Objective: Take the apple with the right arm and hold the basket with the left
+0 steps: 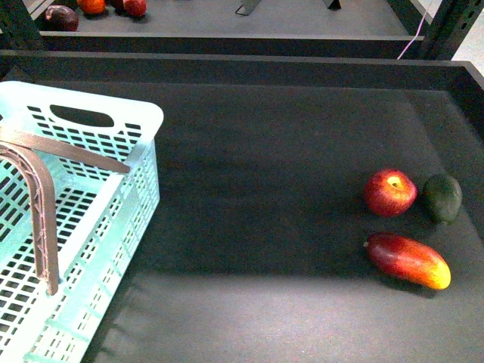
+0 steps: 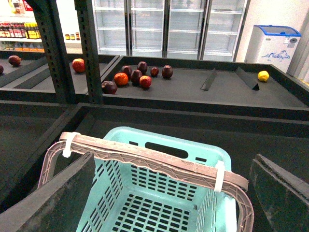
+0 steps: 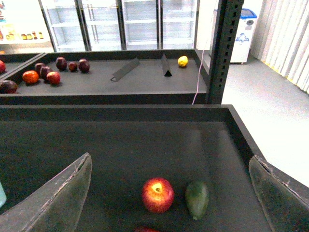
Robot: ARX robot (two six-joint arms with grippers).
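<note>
The red apple (image 1: 390,192) lies on the dark mat at the right, beside the avocado (image 1: 442,197) and above the mango (image 1: 408,260). In the right wrist view the apple (image 3: 158,195) lies low between the wide-apart fingers of my right gripper (image 3: 170,158), which is open, empty and well above it. The turquoise basket (image 1: 144,115) stands at the left. A brownish-purple ribbed curved bar (image 1: 44,219) with white bands arches over it. My left gripper (image 2: 173,159) is open above the basket (image 2: 212,152), one dark finger (image 2: 48,200) on each side of that bar (image 2: 159,162). Neither gripper shows in the front view.
The avocado (image 3: 197,199) lies right of the apple, near the tray's right wall (image 3: 241,135). A raised dark wall (image 1: 242,68) closes the back. Behind it another shelf holds several fruits (image 2: 137,77), a yellow one (image 2: 263,76) and dark dividers (image 2: 246,77). Dark posts (image 2: 89,48) stand at the left.
</note>
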